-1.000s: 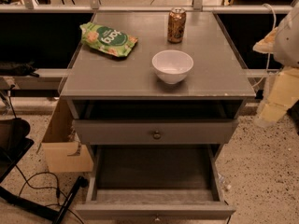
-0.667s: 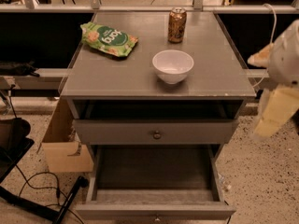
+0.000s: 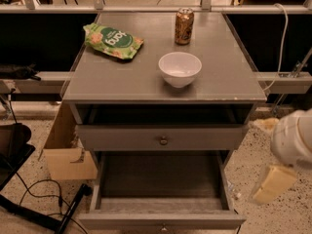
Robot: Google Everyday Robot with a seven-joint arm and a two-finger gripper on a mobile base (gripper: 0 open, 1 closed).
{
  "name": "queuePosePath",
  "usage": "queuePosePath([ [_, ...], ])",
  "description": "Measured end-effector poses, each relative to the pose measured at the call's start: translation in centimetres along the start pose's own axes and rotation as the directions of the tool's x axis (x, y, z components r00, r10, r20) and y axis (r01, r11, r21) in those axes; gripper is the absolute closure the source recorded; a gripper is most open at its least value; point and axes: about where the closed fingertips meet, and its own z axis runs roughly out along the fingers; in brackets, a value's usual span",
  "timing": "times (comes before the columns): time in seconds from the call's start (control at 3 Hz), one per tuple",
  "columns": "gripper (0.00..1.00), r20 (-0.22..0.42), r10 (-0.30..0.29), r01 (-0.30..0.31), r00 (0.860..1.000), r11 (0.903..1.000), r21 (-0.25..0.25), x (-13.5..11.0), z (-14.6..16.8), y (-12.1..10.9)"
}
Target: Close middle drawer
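Middle drawer (image 3: 161, 219) pulled far out; gripper (image 3: 271, 185) low at right, apart from it, fully open

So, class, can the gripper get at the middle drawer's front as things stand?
Probably yes: the gripper hangs just right of the pulled-out middle drawer, and nothing visible stands between them.

Tool (image 3: 273, 184) blurred lower right; middle drawer (image 3: 161, 184) front cropped.
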Motion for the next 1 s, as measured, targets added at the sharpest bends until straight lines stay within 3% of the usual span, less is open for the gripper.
queuePosePath([
  [0.67,0.00,-0.028,0.057,-0.060,0.998,0.9944,-0.087,5.3,11.4,7.2],
  [1.0,0.00,-0.048,0.062,-0.068,0.997,0.9909,-0.116,7.0,15.9,9.4],
])
